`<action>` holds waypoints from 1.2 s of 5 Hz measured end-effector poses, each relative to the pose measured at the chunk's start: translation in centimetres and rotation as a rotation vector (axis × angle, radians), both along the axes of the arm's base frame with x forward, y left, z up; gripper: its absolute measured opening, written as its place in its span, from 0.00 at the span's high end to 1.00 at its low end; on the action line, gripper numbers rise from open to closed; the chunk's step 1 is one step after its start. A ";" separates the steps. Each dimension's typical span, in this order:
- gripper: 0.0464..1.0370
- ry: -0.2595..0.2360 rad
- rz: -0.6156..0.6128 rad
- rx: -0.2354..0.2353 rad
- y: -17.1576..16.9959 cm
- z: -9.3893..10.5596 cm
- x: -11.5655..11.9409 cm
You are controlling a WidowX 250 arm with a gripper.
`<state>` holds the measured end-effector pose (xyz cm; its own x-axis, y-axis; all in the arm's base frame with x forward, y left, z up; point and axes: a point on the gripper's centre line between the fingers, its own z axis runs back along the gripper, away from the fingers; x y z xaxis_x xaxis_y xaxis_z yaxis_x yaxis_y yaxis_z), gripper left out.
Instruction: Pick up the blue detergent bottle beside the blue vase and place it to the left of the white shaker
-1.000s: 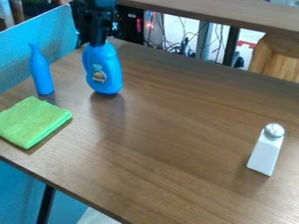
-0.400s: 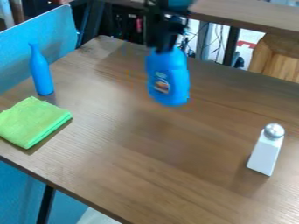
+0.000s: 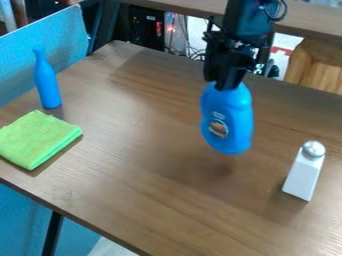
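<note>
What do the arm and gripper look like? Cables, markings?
Arm: black, chunky, blocky housing. A thin dark cable loops out at its side. Gripper: black too, angular and uneven in outline, with dark fingers. Can't make out any markings on either.

On tbl point(image 3: 127, 185): cloth point(image 3: 39, 139) L, btl point(image 3: 47, 84) behind it, shaker point(image 3: 304, 174) R.
</note>
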<state>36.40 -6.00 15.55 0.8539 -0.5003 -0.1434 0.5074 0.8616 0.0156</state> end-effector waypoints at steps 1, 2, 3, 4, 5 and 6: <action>0.60 0.014 0.002 0.018 0.4 -0.2 -0.6; 0.60 0.021 0.032 0.054 1.0 -0.2 -0.7; 0.60 0.044 0.031 0.059 1.1 -1.0 -0.6; 0.60 0.062 0.017 0.049 1.1 -2.1 -0.2; 0.60 0.075 0.012 0.034 0.8 -2.7 -0.1; 0.60 0.046 0.006 0.002 0.6 -2.8 0.4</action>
<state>36.77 -5.44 12.74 0.8494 -0.4950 -0.1832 0.5026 0.8645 -0.0059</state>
